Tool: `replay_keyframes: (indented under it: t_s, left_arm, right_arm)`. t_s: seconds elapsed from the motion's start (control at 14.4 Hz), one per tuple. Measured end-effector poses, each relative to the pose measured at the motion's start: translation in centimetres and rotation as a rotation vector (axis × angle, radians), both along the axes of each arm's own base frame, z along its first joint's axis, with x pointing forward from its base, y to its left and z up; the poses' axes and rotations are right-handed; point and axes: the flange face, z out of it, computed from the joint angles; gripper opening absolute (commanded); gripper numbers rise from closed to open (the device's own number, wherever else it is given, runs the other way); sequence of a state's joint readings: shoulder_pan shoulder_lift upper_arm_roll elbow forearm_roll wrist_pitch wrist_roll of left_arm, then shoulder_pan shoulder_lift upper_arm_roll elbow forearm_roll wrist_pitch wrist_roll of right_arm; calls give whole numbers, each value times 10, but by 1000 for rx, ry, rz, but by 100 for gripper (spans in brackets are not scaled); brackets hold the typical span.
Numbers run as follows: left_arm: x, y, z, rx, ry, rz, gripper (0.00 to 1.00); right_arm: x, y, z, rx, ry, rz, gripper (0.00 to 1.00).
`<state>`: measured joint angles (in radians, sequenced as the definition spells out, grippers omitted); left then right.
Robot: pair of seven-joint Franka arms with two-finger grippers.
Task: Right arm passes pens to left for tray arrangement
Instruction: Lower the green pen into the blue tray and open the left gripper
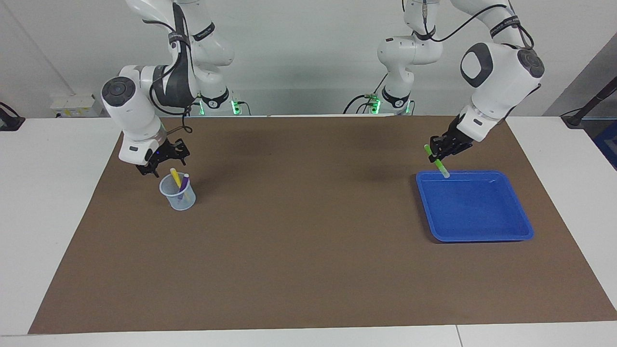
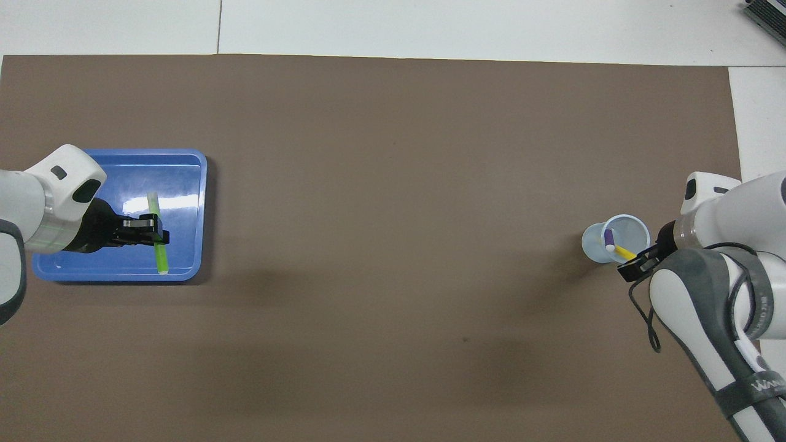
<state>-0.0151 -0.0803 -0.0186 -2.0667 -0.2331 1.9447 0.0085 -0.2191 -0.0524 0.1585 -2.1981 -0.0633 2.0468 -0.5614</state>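
Over the tray (image 1: 523,226), the left pincer (image 1: 439,153) gripped the green pen (image 1: 436,162), apparently due for lowering and release, while the right pincer's (image 1: 166,163) closure beside the cup (image 1: 179,198) was unclear.

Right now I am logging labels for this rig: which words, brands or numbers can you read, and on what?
None can be read.
Cable straps on both arms carry lettering, too blurred to read.
The green pen in the left hand, the tray and the cup show no text.
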Motion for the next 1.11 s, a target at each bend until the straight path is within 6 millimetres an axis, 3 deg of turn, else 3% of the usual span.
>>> replay_keyframes:
  t_s: [0.07, 0.7, 1.11]
  left_arm:
    - [3, 6, -6, 5, 2, -4, 0]
    - [29, 35, -56, 46, -27, -3, 0]
    - [46, 47, -107, 59, -42, -7, 0]
  right_arm:
    - [-1, -1, -1, -1, -7, -1, 73]
    - [-4, -13, -7, -1, -31, -23, 56]
    - [-4, -16, -9, -7, -46, -88, 55]
